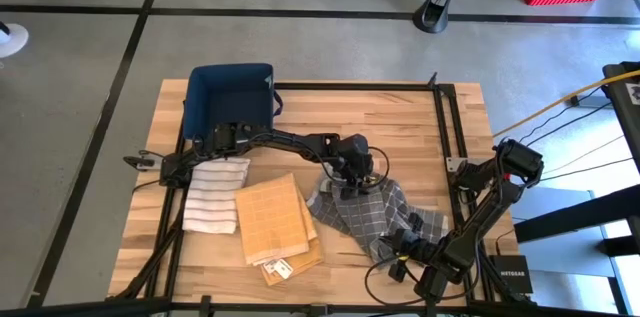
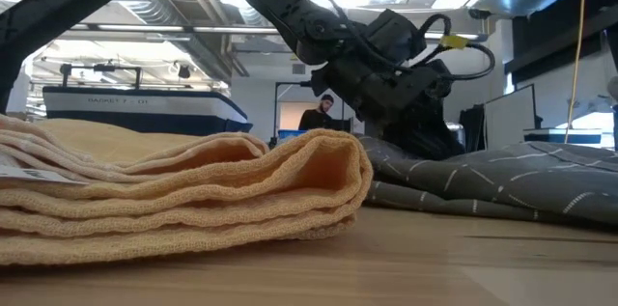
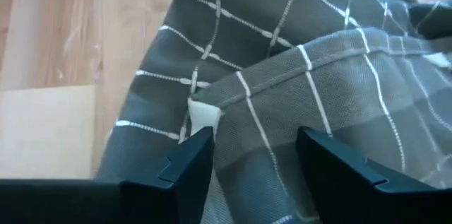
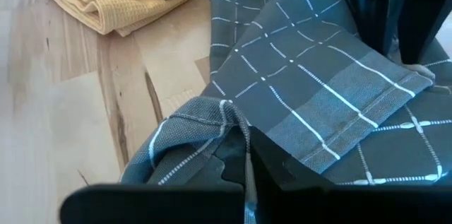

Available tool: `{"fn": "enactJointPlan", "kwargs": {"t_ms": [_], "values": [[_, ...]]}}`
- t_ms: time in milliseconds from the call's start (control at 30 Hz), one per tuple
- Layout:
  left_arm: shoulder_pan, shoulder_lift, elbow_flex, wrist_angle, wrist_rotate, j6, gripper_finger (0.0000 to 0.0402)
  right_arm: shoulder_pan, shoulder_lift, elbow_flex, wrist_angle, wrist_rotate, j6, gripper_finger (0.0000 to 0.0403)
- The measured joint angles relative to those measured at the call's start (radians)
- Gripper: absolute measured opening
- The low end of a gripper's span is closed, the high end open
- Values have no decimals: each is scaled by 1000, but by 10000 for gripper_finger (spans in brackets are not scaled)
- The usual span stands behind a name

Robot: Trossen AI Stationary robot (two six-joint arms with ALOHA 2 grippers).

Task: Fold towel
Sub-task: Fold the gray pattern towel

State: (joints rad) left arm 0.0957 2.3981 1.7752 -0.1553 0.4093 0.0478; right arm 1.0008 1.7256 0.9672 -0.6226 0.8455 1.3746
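Note:
A grey checked towel lies crumpled on the wooden table, right of centre. My left gripper is down at its far end, open, with a raised fold and its hemmed edge between the fingers. A white tag sticks out beside one finger. My right gripper is at the towel's near right part, shut on the cloth. My left gripper has its two fingers on either side of the raised fold, slanting down from the table's left; I cannot tell whether they touch the cloth. My right gripper pinches a gathered bit of the towel's hemmed edge between its two fingers, slanting down from the table's right. The cloth bunches up at the fingers and the towel's other parts lie on the table.
A stack of folded yellow towels lies left of the grey towel, almost against it. A white striped towel lies further left. A dark blue basket stands at the far left. Black frame rails run along the table.

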Motion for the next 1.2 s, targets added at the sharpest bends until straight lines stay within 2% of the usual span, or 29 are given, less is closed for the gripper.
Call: {"fn": "enactJointPlan", "kwargs": {"t_ms": [67,233,400,767,1200], "values": [[-3,0,0,1,-32,17,192,0,0,0,0,0,0,5],[-4,3,0,6,-215,31,193,0,0,0,0,0,-1,5],[-6,6,0,-16,-211,55,186,0,0,0,0,0,-2,5],[-15,7,0,41,-209,82,117,0,0,0,0,0,-2,5],[-31,7,0,45,-208,118,113,0,0,0,0,0,-2,5]]}}
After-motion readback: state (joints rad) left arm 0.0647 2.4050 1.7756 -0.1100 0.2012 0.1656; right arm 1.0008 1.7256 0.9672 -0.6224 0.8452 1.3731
